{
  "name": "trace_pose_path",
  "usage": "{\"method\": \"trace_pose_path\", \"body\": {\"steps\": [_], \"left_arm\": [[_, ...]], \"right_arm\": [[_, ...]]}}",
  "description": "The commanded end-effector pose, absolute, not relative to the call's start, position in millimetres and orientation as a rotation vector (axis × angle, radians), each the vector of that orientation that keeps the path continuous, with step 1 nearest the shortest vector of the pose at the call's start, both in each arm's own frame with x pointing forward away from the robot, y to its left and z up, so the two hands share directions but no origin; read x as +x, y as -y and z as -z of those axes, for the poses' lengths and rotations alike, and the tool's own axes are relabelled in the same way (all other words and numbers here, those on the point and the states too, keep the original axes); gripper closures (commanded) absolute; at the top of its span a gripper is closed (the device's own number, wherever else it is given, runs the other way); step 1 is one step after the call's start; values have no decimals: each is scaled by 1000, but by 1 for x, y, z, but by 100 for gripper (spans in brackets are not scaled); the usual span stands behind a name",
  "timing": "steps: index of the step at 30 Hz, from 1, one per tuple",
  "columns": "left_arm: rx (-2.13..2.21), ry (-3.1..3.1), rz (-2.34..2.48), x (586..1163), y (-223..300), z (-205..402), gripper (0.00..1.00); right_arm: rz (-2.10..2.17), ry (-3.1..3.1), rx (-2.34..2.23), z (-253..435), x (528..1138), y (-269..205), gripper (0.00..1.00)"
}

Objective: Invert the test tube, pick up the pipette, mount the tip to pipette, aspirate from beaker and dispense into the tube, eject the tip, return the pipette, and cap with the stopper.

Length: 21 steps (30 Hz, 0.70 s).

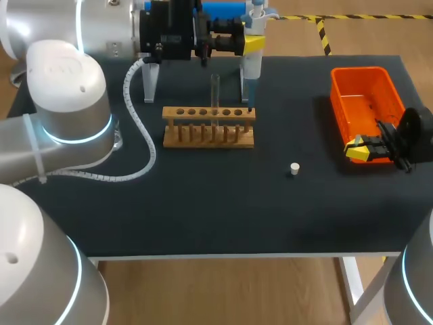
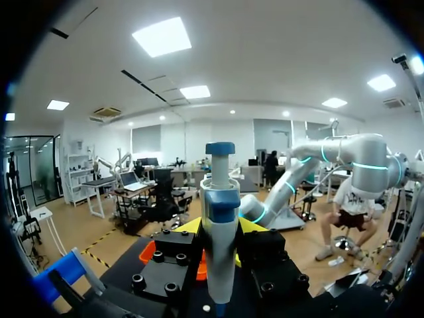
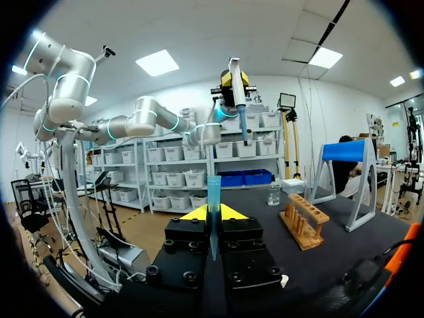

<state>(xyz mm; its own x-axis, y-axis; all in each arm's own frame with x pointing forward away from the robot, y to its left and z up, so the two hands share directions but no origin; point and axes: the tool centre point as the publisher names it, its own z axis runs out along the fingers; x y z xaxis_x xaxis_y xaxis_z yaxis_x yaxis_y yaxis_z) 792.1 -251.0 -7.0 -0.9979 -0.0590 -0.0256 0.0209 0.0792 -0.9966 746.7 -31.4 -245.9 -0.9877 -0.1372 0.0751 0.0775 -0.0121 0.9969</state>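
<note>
Yellow fingertips of the left gripper (image 2: 220,228) are clamped on the pipette (image 2: 218,255) body from both sides. The pipette hangs upright, blue plunger on top, its nose just above the right end of the wooden rack (image 1: 208,126).

Right gripper (image 3: 213,218): fingers pinched nearly together on a blue tip (image 3: 213,195), which stands up between them. From the head view this gripper sits over the front end of the orange bin (image 1: 352,84), close to the table's right edge.

Test tube (image 1: 215,91) stands upright in a middle hole of the rack.

Stopper (image 1: 293,168), small and white, lies alone on the black tabletop (image 1: 203,203) between rack and bin, touching neither, with open surface all round it and towards the front edge.

Beaker (image 3: 273,194), clear glass, sits on the table beyond the rack as seen from the right wrist. Blue-topped stand (image 3: 344,152) on white legs is at the back of the table, behind the rack.

Left arm's cable loops over the tabletop, left of the rack.
</note>
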Motion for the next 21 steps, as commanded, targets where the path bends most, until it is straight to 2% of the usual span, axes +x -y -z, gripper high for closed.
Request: {"method": "trace_pose_path", "body": {"steps": [1,7,21], "left_arm": [[-41,-2256,2096,792,251,8,100],[-41,-2256,2096,792,251,8,100],[-41,-2256,2096,792,251,8,100]], "right_arm": [[2132,2097,64,246,746,32,100],[2127,2106,63,246,747,28,100],[2099,2133,54,231,769,-42,100]]}}
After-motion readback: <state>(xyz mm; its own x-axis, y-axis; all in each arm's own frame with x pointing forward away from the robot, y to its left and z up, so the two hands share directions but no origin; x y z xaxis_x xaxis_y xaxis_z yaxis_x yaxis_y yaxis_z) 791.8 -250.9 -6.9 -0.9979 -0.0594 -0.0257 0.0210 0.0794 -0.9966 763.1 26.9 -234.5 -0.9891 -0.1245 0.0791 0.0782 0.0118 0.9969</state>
